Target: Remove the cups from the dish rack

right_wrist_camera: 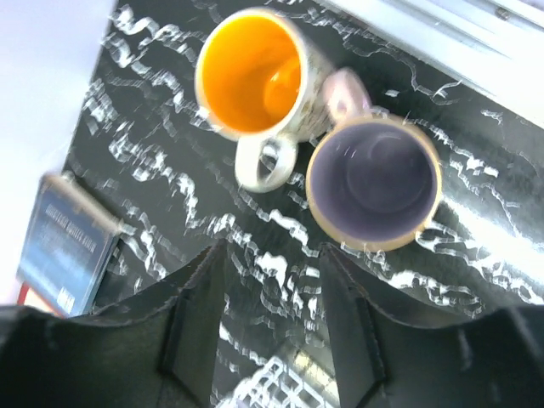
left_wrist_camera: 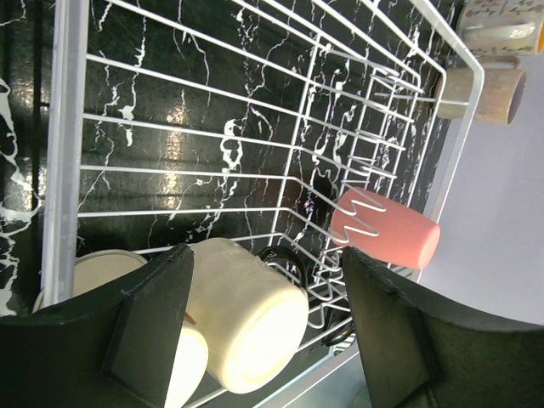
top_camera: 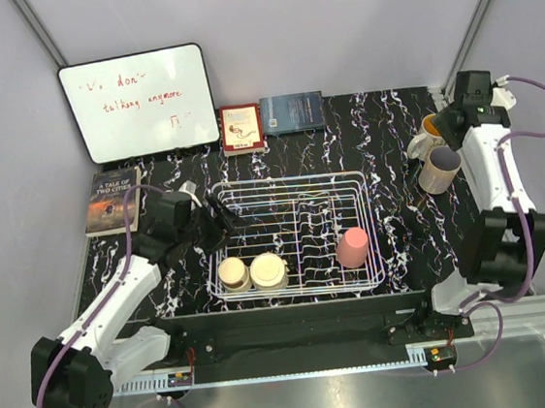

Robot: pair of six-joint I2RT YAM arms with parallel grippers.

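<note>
The white wire dish rack [top_camera: 296,194] stands mid-table. Two cream cups [top_camera: 233,273] [top_camera: 269,270] sit upside down at its near left, and a pink tumbler [top_camera: 352,247] at its near right. My left gripper [top_camera: 219,215] is open and empty over the rack's left end. In the left wrist view [left_wrist_camera: 265,263] it hangs above the cream cups [left_wrist_camera: 246,314], with the pink tumbler [left_wrist_camera: 387,229] beyond. My right gripper [top_camera: 442,133] is open and empty above a yellow-inside white mug [right_wrist_camera: 255,76] and a lavender mug [right_wrist_camera: 374,183], both upright on the table to the rack's right.
A whiteboard [top_camera: 138,101] leans at the back left. Books stand at the back [top_camera: 242,127] [top_camera: 292,112], and one lies at the left [top_camera: 113,199]. The rack's upright prongs [top_camera: 318,221] run along its middle. Grey walls close in both sides.
</note>
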